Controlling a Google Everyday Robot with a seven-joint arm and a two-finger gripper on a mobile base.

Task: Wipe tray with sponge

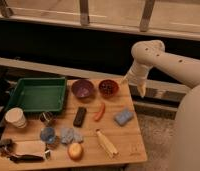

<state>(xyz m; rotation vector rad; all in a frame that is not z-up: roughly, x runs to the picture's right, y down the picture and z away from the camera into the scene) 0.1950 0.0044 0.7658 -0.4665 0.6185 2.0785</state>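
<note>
Hand (138,86) of the robot hangs over the far right corner of the bench (130,137), its grip open, as the blue sponge (124,117) lies nearer, well right of the green tray (37,80) at far left

Gripper (135,84) downward beneath the bent arm (174,63)

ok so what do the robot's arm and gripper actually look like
The arm is a smooth off-white tube with rounded joints and a few small dark dots along its shell; no cables show. The off-white gripper, by the far corner of the light wooden table, splits into two spread, pointed fingers.
</note>
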